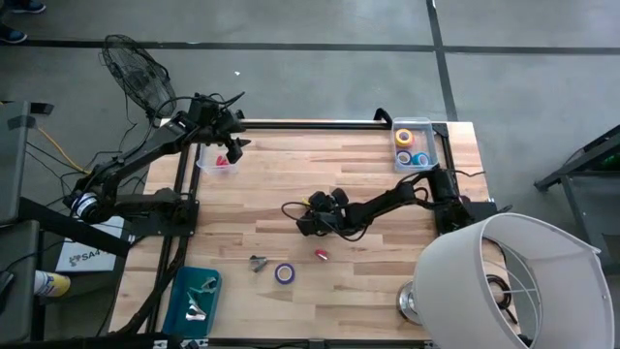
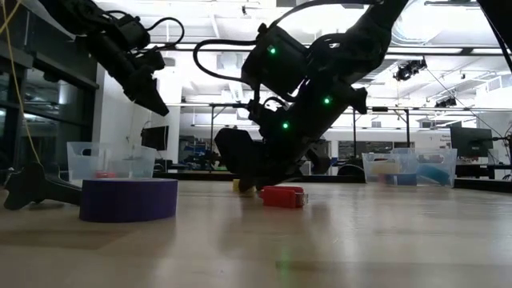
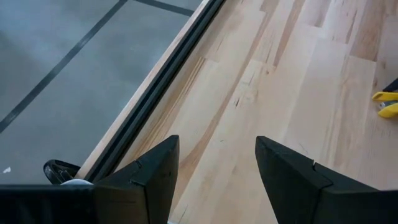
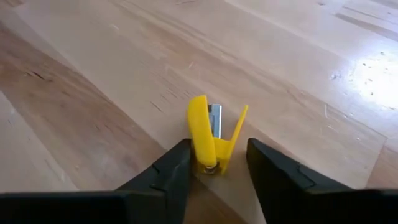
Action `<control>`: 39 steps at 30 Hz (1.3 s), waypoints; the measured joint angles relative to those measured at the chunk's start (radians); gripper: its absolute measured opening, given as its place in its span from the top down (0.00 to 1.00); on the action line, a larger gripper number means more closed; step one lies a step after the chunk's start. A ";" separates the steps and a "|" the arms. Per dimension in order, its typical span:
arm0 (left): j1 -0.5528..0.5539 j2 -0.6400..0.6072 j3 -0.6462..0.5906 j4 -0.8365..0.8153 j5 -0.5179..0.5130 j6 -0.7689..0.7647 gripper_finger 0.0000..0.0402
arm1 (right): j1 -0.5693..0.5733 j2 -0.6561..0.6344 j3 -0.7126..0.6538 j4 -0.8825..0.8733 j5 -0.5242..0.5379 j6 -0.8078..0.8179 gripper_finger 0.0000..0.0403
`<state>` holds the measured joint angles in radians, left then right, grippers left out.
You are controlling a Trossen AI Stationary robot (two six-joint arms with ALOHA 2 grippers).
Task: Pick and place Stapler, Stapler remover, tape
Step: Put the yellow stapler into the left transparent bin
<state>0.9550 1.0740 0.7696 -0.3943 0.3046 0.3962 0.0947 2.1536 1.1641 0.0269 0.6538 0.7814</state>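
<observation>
A small yellow stapler point(image 4: 211, 130), sprung open in a V, lies on the wooden table at its middle, and my right gripper point(image 4: 214, 163) is closing on it; in the high view the gripper point(image 1: 308, 219) hides most of it. A red stapler point(image 1: 322, 255), a purple tape roll point(image 1: 284, 273) and a dark staple remover point(image 1: 258, 263) lie flat nearer the front edge. My left gripper point(image 1: 232, 147) hangs open and empty over the far left clear bin point(image 1: 215, 160). My right gripper has the yellow stapler's hinged end point(image 4: 210, 158) between its two fingers, one finger on each side. The fingers point(image 4: 177, 168) come slanting down from the table's right side. The stapler's two arms point away from the gripper, and it lies on the table.
A clear bin point(image 1: 429, 145) with yellow and blue tape rolls stands at the far right corner. A blue tray point(image 1: 179, 291) with metal pieces sits at the front left. A big white lampshade point(image 1: 504, 281) overhangs the front right. Bare wood lies between the middle and the far edge.
</observation>
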 joint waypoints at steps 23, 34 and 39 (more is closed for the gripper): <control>0.000 0.000 0.000 0.000 0.000 0.000 0.49 | 0.000 0.000 0.000 0.001 -0.057 -0.067 0.90; 0.000 0.001 0.000 0.004 0.121 0.038 0.49 | -0.015 -0.071 -0.007 0.016 -0.136 -0.174 0.90; 0.000 0.001 0.000 0.045 0.265 0.063 0.49 | -0.058 -0.146 -0.004 0.106 -0.270 -0.292 0.90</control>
<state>0.9554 1.0748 0.7692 -0.3495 0.5695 0.4595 0.0366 2.0077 1.1599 0.1326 0.3841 0.4894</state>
